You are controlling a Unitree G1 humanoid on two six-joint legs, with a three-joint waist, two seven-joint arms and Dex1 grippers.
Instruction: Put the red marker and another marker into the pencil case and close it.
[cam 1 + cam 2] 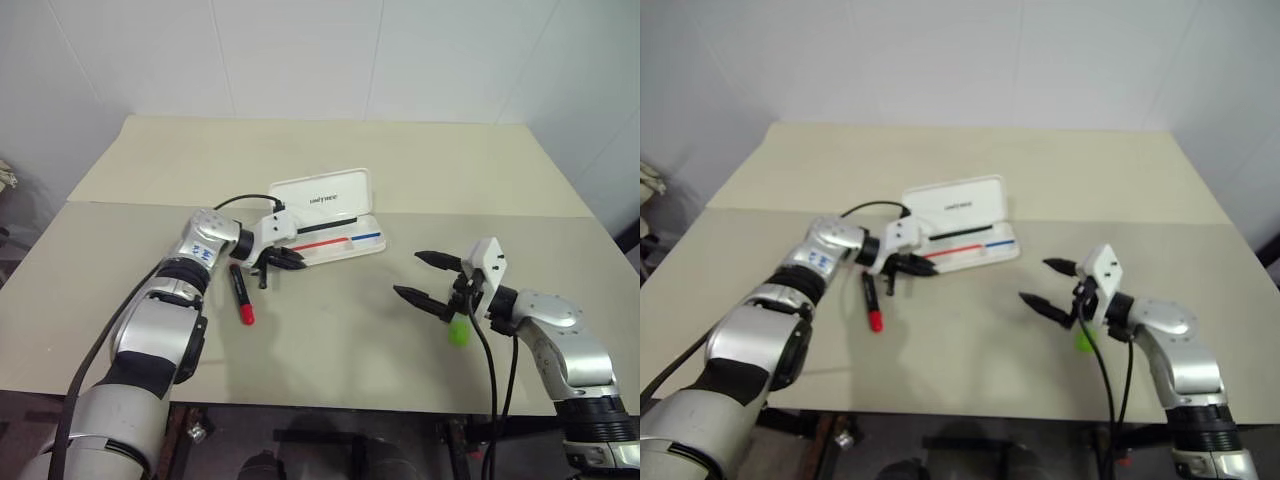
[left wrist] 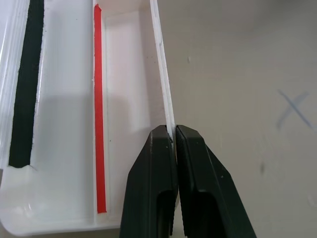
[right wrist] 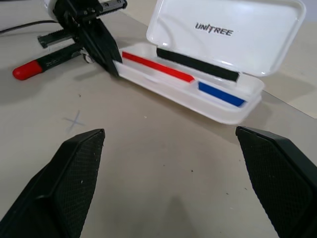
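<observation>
The pencil case [image 1: 335, 222] lay open on the beige table [image 1: 330, 330], its lid [image 3: 233, 34] standing up behind the shallow tray, with a red stripe [image 2: 99, 124] and a blue stripe [image 3: 220, 94] showing inside. The left gripper [image 1: 290, 259] sat at the case's left front corner, its two black fingers [image 2: 153, 188] pinched together on the thin front wall of the tray. The red marker [image 1: 240, 293] lay flat on the table just left of the case and beside that gripper, its red cap end pointing away from the case. The right gripper [image 1: 428, 279] hung above the table well to the right of the case, fingers spread wide with nothing between them. The lime-green marker [image 1: 458, 333] rested on the table just below that gripper, partly hidden by it.
</observation>
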